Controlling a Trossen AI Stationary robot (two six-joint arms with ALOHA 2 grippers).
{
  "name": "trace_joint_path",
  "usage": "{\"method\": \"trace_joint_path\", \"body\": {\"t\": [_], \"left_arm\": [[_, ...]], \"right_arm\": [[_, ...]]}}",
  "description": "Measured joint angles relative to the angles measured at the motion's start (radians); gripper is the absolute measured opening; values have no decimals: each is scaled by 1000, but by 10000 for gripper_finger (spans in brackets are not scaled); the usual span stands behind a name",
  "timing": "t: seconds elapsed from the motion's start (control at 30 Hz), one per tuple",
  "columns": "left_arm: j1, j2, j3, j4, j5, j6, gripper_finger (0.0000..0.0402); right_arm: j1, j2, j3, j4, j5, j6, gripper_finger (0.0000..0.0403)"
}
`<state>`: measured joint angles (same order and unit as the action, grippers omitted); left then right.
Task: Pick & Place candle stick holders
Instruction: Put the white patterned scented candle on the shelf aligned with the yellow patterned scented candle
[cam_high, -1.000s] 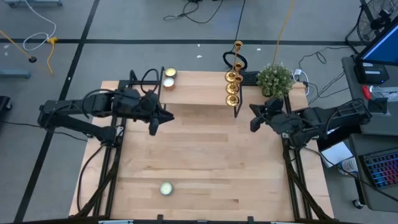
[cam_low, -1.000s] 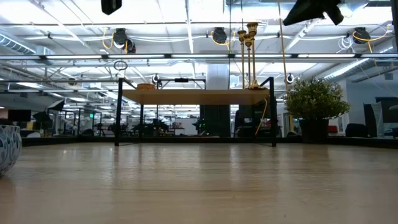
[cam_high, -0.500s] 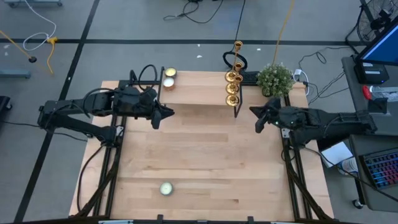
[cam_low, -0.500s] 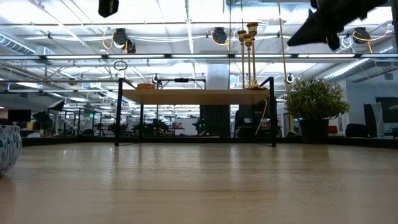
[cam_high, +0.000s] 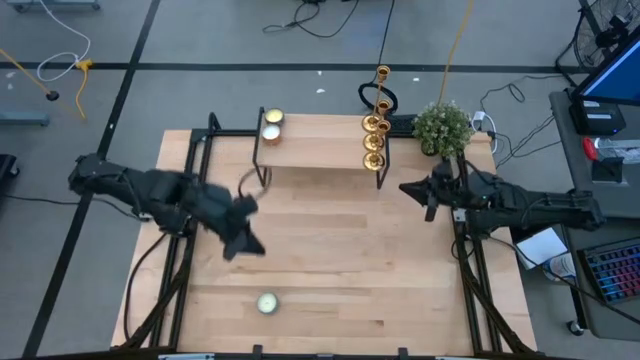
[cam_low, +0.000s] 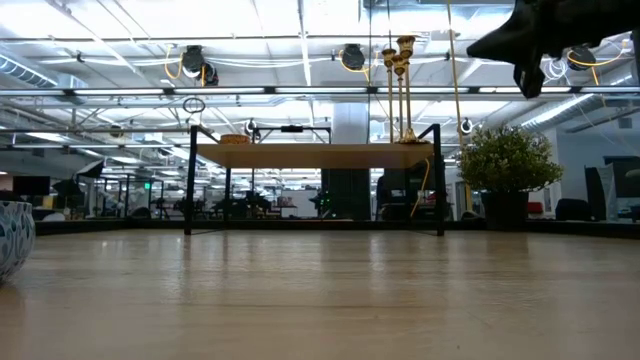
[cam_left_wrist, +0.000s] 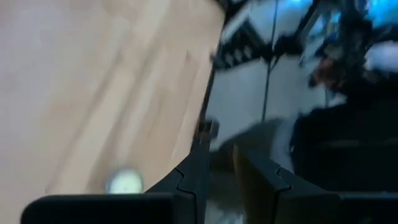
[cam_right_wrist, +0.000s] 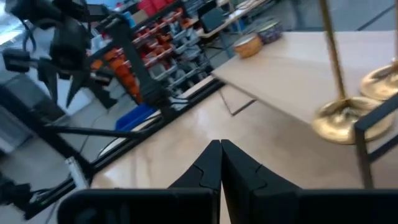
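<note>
Moved since a second ago: the left fingers (cam_high: 243, 243) have swung off the front edge of the raised shelf (cam_high: 320, 150) and out over the open surface (cam_high: 340, 260), toward the lone disc candle (cam_high: 266, 302); the right fingers (cam_high: 412, 187) have edged nearer the shelf's front right leg
Left fingers: a narrow gap shows between them in the left wrist view, nothing held
Right fingers: pressed together, empty, pointing at the shelf's right end
What that means: judged from this, the left arm is drawing away from the holders and the right arm is the one lined up for them; it would have to open before any pick
Candle stick holders (cam_high: 375, 122): not yet touched, in a row along the shelf's right end, just shelf-side of the right fingers
Their look: shiny brass, round flat bases, slim stems, small cups on top; upright, close together
From the right wrist view: one round base (cam_right_wrist: 342, 118) sits at the shelf edge, beside the black leg
Elsewhere on the shelf: two small candles (cam_high: 271, 124) at its left end, well apart from the holders
Beside the shelf: a potted plant (cam_high: 442, 127), off its right end
</note>
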<state>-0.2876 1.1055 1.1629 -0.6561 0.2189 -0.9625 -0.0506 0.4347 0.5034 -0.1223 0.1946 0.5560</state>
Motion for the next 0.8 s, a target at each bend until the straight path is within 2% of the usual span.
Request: {"method": "trace_joint_path", "body": {"t": [0.17, 0.33, 0.53, 0.67, 0.8], "left_arm": [[-158, 145, 0, -14, -11, -115, 81], [-300, 297, 0, 61, -5, -209, 81], [-451, 400, 0, 109, -5, -393, 81], [-576, 423, 0, -10, -102, -544, 81], [-700, 456, 34, -289, -213, -683, 81]], "right_arm": [[33, 5, 0, 0, -17, 25, 0], [66, 25, 0, 1, -17, 61, 0], [103, 64, 0, 28, -15, 80, 0], [135, 113, 0, 124, -7, 95, 0], [193, 183, 0, 239, 62, 96, 0]]}}
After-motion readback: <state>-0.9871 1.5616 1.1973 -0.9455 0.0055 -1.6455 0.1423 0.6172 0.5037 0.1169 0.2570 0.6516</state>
